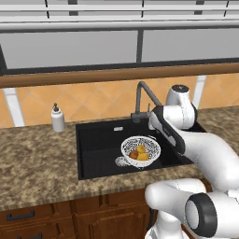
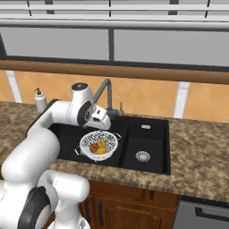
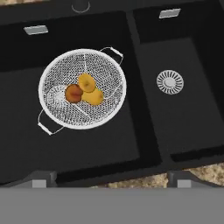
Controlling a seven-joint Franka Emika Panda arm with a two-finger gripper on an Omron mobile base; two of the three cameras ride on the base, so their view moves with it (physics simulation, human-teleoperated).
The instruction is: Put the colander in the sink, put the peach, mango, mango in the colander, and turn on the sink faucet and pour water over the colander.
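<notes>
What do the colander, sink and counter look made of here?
Colander: white wire mesh, probably coated metal, see-through weave. Sink: matte black, maybe composite; no shine. Counter: speckled brown stone, granite-like.

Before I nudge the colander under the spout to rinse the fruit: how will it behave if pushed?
The colander would probably slide easily on the smooth sink floor. Its wire mesh looks light, so a push at the rim may tip it. The peach and two mangoes lie loose inside and will likely roll.

Matt black sink (image 3: 144,131) — white wire-mesh colander (image 3: 59,74) — speckled stone counter (image 1: 37,158).
</notes>
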